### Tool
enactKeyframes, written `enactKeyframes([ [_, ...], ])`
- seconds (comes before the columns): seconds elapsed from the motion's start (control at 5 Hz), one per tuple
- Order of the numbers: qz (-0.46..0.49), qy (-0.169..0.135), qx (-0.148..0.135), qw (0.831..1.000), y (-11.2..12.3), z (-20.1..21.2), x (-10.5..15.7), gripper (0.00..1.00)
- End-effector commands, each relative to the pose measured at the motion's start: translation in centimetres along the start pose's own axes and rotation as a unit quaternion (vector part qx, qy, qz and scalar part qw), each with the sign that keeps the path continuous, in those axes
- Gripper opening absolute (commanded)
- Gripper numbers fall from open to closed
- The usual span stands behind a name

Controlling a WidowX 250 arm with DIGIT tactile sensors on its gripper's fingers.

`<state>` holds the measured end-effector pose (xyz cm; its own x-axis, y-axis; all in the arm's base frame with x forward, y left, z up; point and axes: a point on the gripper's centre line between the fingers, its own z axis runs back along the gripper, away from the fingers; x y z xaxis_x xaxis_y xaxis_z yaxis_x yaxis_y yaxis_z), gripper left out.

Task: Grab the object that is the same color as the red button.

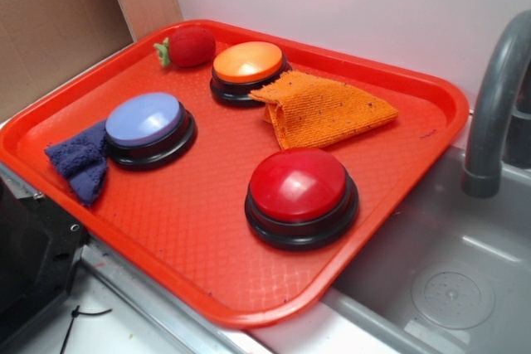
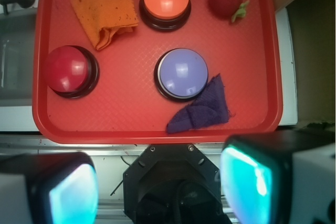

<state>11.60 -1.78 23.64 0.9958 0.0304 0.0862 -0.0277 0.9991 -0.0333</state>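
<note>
A small red fuzzy strawberry toy, the object (image 1: 189, 46) (image 2: 226, 0), lies at the far corner of the red tray (image 1: 191, 230) (image 2: 131, 124), its green leaves pointing outward. The red button (image 1: 300, 195) (image 2: 70, 70) stands on the tray's near side by the sink. High above the tray's near edge, my gripper (image 2: 160, 190) is open with nothing between its teal pads (image 2: 73, 195). The exterior view does not show the gripper.
An orange-domed button (image 1: 248, 70) (image 2: 166, 2) and a lavender-domed button (image 1: 148, 128) (image 2: 183, 73) also stand on the tray. An orange cloth (image 1: 325, 107) (image 2: 105, 15) and a purple cloth (image 1: 80, 162) (image 2: 203, 108) lie there. A grey faucet (image 1: 494, 105) rises over the sink (image 1: 440, 271).
</note>
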Motion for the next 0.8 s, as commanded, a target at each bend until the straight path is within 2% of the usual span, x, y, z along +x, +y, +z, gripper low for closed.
enactKeyframes([
  [0.0, 0.0, 0.0, 0.0, 1.0, 0.0, 0.0, 0.0, 1.0],
  [0.4, 0.078, -0.038, 0.015, 0.996, 1.9, -1.9, 1.7, 1.0],
  [0.6, 0.092, -0.067, 0.023, 0.993, 3.6, -3.3, 3.3, 1.0],
])
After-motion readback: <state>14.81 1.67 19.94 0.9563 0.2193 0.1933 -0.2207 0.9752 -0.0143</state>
